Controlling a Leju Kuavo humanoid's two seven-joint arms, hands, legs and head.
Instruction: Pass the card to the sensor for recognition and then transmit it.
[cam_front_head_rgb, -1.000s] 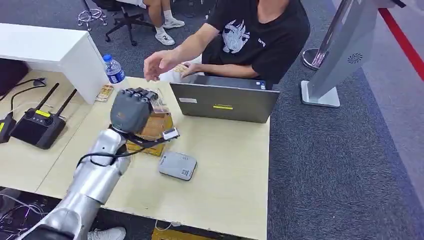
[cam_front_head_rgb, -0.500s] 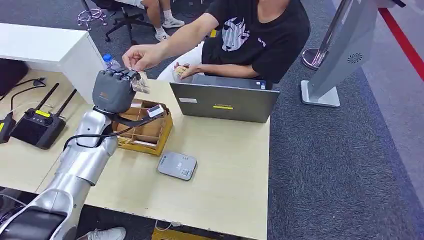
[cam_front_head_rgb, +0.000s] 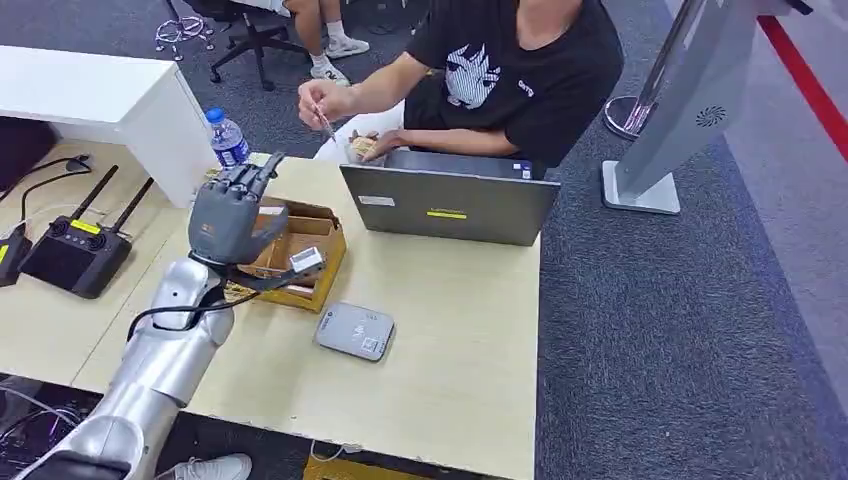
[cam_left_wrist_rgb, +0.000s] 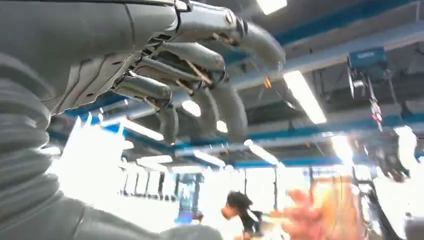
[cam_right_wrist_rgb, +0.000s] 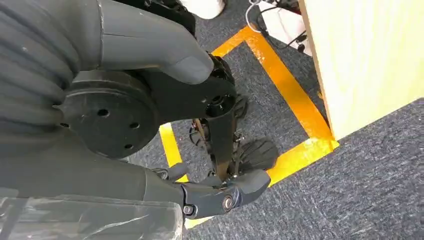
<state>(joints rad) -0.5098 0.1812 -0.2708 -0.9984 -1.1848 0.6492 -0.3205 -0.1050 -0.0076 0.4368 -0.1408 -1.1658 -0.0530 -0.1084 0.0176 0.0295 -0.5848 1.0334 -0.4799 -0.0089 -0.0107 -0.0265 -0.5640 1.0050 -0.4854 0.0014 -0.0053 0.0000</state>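
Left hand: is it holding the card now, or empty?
Empty. The left hand is raised above the cardboard box with fingers spread, nothing between them; the person's hand holds the card.

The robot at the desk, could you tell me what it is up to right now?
It has handed off a card. The left hand hangs empty, fingers spread, above the cardboard box on the table. The seated person behind the laptop now holds the card in a raised hand. The grey sensor lies flat on the table near the box. The right hand hangs down by the floor.
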